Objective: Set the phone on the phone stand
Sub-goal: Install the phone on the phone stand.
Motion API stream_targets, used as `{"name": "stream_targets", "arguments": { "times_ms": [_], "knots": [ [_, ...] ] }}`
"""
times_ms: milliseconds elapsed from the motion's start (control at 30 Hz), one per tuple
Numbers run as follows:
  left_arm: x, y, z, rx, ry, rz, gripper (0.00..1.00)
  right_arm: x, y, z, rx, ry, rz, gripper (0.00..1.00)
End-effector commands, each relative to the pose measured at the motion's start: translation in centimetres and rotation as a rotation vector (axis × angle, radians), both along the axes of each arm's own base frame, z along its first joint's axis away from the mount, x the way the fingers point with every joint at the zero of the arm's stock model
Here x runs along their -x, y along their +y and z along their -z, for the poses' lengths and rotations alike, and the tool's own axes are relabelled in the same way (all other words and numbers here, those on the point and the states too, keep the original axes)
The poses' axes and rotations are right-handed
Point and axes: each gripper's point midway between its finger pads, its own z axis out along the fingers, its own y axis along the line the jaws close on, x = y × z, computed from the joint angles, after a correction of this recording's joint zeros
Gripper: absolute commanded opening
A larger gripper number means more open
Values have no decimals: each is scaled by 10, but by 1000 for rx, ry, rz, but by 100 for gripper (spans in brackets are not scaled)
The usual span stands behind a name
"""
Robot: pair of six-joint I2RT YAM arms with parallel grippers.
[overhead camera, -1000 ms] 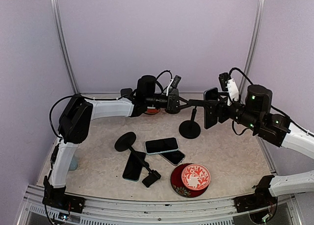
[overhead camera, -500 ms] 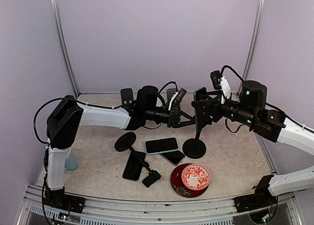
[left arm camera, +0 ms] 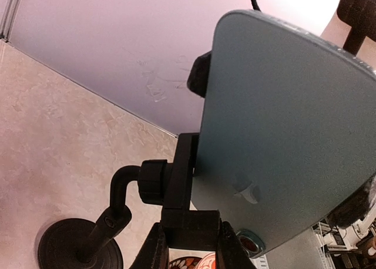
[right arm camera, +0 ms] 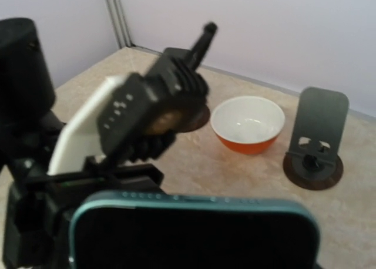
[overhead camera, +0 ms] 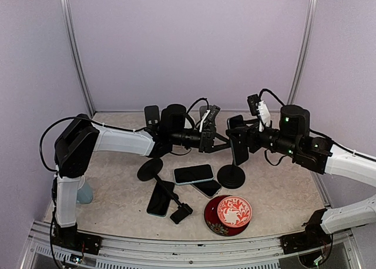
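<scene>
The black phone stand (overhead camera: 231,176) rests its round base on the table, its stem leaning up toward the arms. My left gripper (overhead camera: 218,141) is shut on the stand's clamp block (left arm camera: 191,225), a finger on each side. My right gripper (overhead camera: 245,140) is shut on the phone (overhead camera: 238,147), a teal-cased one held upright above the base. In the left wrist view the phone's teal back (left arm camera: 282,128) lies against the stand's holder plate (left arm camera: 183,169). The right wrist view shows the phone's top edge and dark screen (right arm camera: 194,234); my right fingers are hidden.
Three other phones (overhead camera: 193,174) (overhead camera: 207,188) (overhead camera: 160,198) lie on the table beside a toppled stand (overhead camera: 154,169). A red patterned bowl (overhead camera: 234,211) sits on a dark plate at the front. An orange bowl (right arm camera: 248,123) and another upright stand (right arm camera: 314,137) are at the back.
Both grippers came forward, the right one also lower. The stand's base shifted toward the front of the table, and the right gripper brought the phone left against the holder.
</scene>
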Motion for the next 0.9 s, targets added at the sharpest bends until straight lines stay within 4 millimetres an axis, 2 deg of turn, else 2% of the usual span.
{"name": "stream_targets", "arguments": {
  "times_ms": [0,133,300,733,867],
  "knots": [
    [8,4,-29,48,-45,36,0,-16,-21,-8,-23,-41,145,0],
    [9,5,-31,45,-48,39,0,-21,-36,-8,-21,-56,233,0],
    [11,9,-38,55,-56,36,0,-28,-47,1,4,-49,303,0],
    [15,17,-53,71,-45,16,0,-35,-55,29,103,-37,360,0],
    [14,16,-56,74,-42,10,0,-32,-43,31,88,-16,295,0]
  ]
}}
